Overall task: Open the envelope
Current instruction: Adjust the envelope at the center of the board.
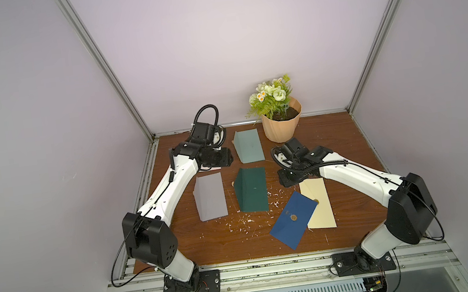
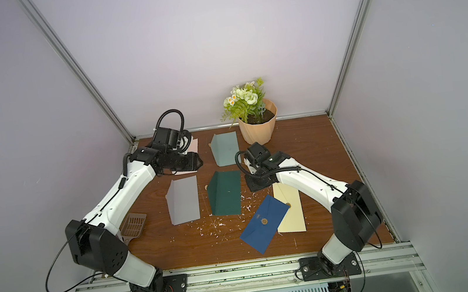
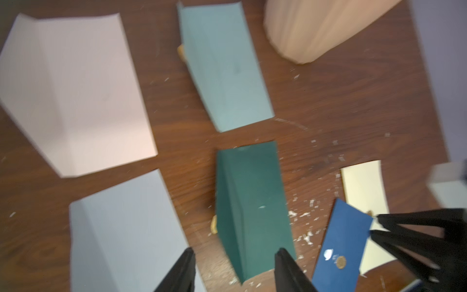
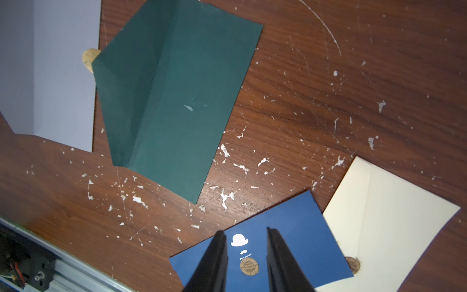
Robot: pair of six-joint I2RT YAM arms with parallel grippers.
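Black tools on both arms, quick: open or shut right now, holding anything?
Left black tool: open, holding nothing.
Right black tool: open, holding nothing.

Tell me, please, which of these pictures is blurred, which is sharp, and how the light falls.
Left wrist view: motion blur, the pale pink envelope and dark green envelope have smeared edges. Right wrist view: sharp, the round seal on the blue envelope and the grain of the table are crisp. Both top views: even soft light, faint shadows, no strong glare.
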